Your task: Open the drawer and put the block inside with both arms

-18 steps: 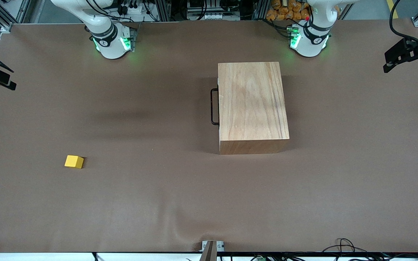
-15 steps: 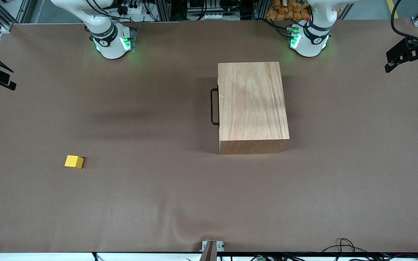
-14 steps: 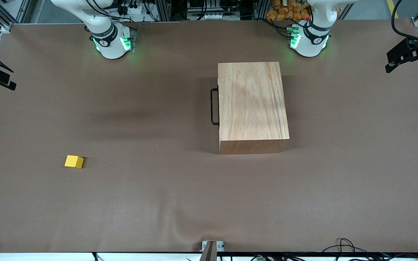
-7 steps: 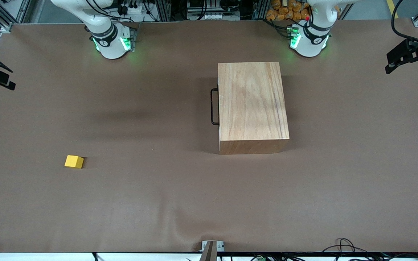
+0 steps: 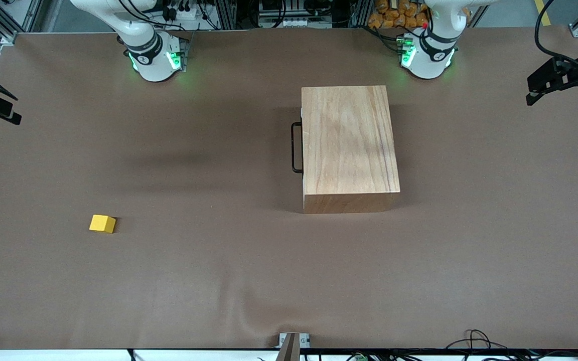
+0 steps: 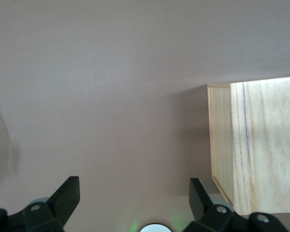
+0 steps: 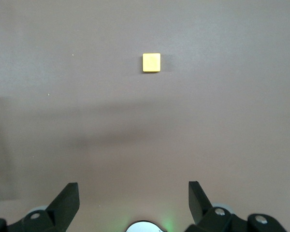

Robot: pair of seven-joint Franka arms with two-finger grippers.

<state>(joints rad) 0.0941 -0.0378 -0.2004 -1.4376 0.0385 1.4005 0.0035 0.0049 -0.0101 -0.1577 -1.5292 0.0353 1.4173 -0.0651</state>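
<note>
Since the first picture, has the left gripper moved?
Yes. In the front view the left gripper, open, has shifted a little toward the wooden box, over the table's end.

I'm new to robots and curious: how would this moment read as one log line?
drawer: shut in wooden box | block: on table, untouched | left gripper: open, high beside box | right gripper: open, high above block

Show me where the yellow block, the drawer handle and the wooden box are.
yellow block point(image 5: 102, 223): front view, its top face.
drawer handle point(image 5: 294, 148): front view, its long black bar.
wooden box point(image 5: 349, 138): front view, middle of its top.
</note>
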